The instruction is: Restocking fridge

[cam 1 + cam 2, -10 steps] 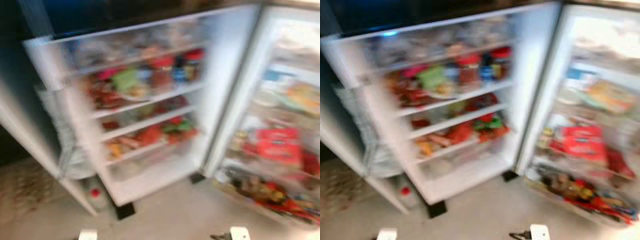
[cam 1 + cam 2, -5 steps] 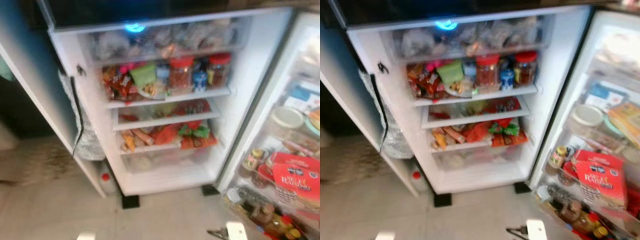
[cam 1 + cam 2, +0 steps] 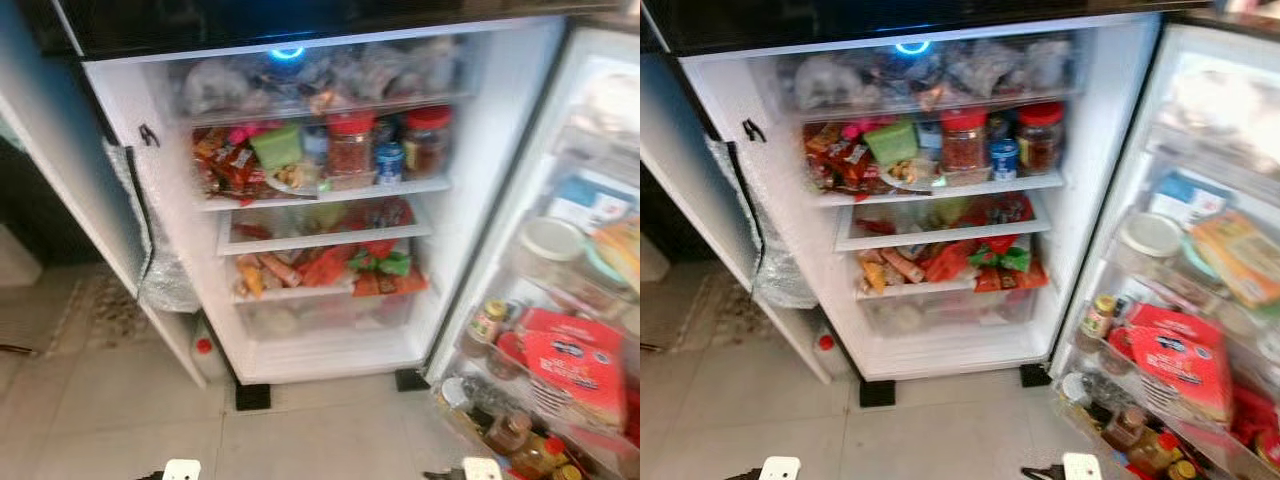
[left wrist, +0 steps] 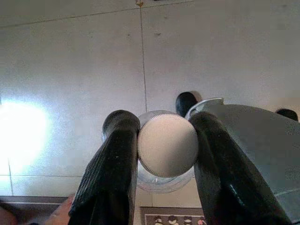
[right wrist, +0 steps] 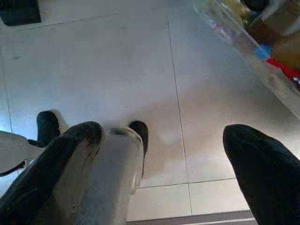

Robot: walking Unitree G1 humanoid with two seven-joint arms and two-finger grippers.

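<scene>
Fridge (image 3: 320, 200) stands open, shelves packed, ahead of the robot; left gripper (image 4: 161, 150) pinches a white-capped bottle (image 4: 168, 145) above the floor tiles (image 4: 70, 70), right gripper (image 5: 164, 154) spread wide.

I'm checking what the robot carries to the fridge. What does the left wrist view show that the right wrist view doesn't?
Left wrist view: the left gripper shut on a clear jar with a white lid, held over the floor.

Right wrist view: the right gripper open and holding nothing, with the fridge door's stocked shelf at one edge.

Both: pale tiled floor beneath black fingers.
</scene>
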